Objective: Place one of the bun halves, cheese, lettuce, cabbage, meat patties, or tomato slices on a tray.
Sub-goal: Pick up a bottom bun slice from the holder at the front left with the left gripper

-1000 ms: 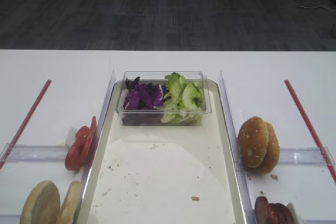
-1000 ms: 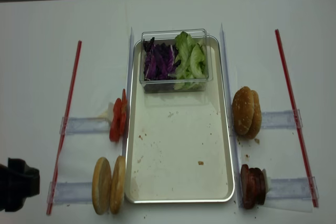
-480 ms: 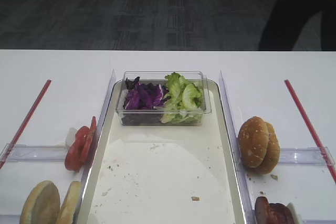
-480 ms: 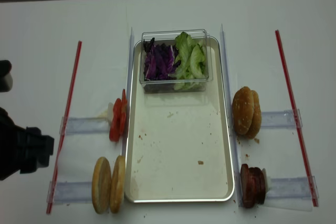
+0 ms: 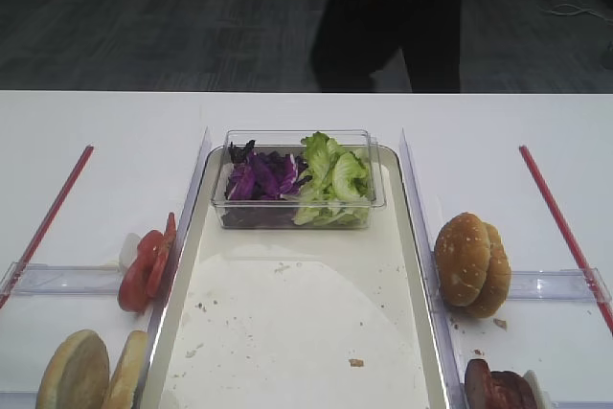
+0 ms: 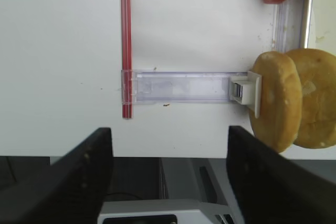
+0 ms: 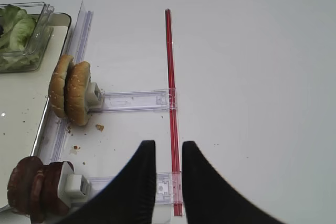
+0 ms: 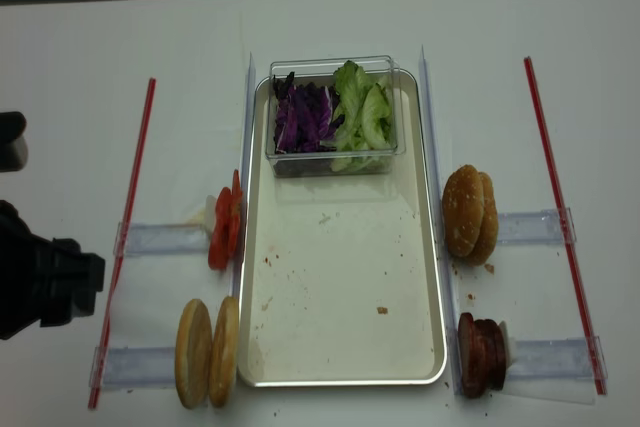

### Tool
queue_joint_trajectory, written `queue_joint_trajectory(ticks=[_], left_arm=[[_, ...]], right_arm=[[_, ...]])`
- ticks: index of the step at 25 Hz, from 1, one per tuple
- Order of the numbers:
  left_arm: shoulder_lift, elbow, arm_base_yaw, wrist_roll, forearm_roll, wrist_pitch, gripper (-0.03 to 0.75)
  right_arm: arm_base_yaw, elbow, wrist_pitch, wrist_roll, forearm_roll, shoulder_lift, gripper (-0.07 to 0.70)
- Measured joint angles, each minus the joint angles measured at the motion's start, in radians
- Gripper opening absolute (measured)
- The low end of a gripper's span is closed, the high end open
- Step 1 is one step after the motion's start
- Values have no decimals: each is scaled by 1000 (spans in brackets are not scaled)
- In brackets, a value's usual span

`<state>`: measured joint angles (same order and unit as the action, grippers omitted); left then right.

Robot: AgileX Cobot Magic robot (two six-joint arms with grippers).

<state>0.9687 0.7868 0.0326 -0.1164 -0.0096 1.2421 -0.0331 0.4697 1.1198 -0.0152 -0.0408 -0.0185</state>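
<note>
Two pale bun halves (image 8: pixel 195 352) stand on edge in a clear holder left of the tray (image 8: pixel 340 297), with tomato slices (image 8: pixel 225 232) above them. My left gripper (image 6: pixel 170 145) is open and empty over the table's near edge, left of the bun halves (image 6: pixel 275 100); its arm (image 8: pixel 40 282) shows at the left border. Lettuce (image 8: pixel 362 112) and cabbage (image 8: pixel 305 117) share a clear box on the tray's far end. Meat patties (image 7: pixel 31 192) stand left of my right gripper (image 7: pixel 168 145), whose fingers are narrowly apart and empty. No cheese shows.
Sesame buns (image 8: pixel 470 212) stand in a holder right of the tray. Red strips (image 8: pixel 135 187) (image 8: pixel 555 197) run along both sides of the table. Clear holder rails (image 6: pixel 181 86) lie beside the tray. A person (image 5: pixel 393 16) stands behind the far table edge.
My left arm has come up and inward from the lower left corner, then nearly stopped. A person has walked leftward behind the table. The food has not moved.
</note>
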Motion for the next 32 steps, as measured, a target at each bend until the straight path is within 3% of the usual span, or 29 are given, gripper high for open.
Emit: queue_joint_trajectory(ticks=[8, 12, 23, 32], left_arm=[[0, 4, 3, 0, -23, 0, 466], [0, 13, 44, -5, -26, -2, 466], [18, 19, 293, -170, -27, -2, 466], [192, 71, 511, -319, -27, -10, 466]], right_arm=[[0, 0, 0, 0, 0, 0, 153], [0, 0, 0, 0, 0, 0, 153], [0, 0, 0, 0, 0, 0, 153], [0, 0, 0, 0, 0, 0, 153]])
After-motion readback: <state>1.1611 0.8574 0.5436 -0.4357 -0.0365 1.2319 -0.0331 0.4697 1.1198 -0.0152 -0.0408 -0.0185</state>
